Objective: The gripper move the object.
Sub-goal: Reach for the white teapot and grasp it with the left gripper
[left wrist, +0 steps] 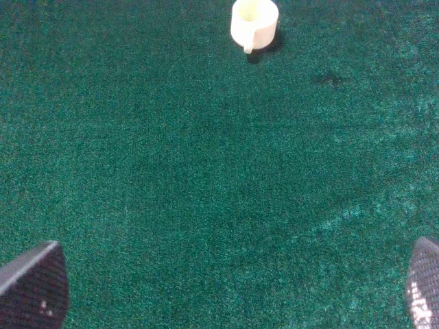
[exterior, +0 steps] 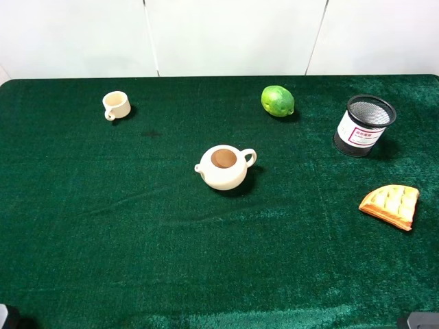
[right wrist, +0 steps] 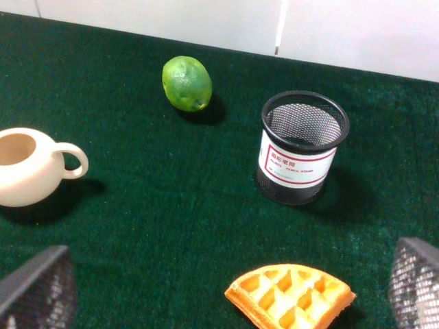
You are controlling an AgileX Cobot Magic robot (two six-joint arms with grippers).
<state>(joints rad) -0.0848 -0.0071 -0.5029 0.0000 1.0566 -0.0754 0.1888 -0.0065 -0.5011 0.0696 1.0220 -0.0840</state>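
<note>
The cream teapot (exterior: 223, 166) stands upright near the middle of the green table, lidless with a brown inside, spout to the left and handle to the right. It also shows at the edge of the right wrist view (right wrist: 24, 168). My left gripper (left wrist: 226, 288) is open and empty over bare cloth, far from the teapot, which the left wrist view does not show. My right gripper (right wrist: 226, 295) is open and empty, low at the front right, well short of the teapot. In the high view only dark bits of the arms show at the bottom corners.
A small cream cup (exterior: 116, 105) stands at the back left and shows in the left wrist view (left wrist: 254, 22). A green lime (exterior: 277, 101), a black mesh pen holder (exterior: 364, 125) and an orange waffle piece (exterior: 392, 205) lie on the right side.
</note>
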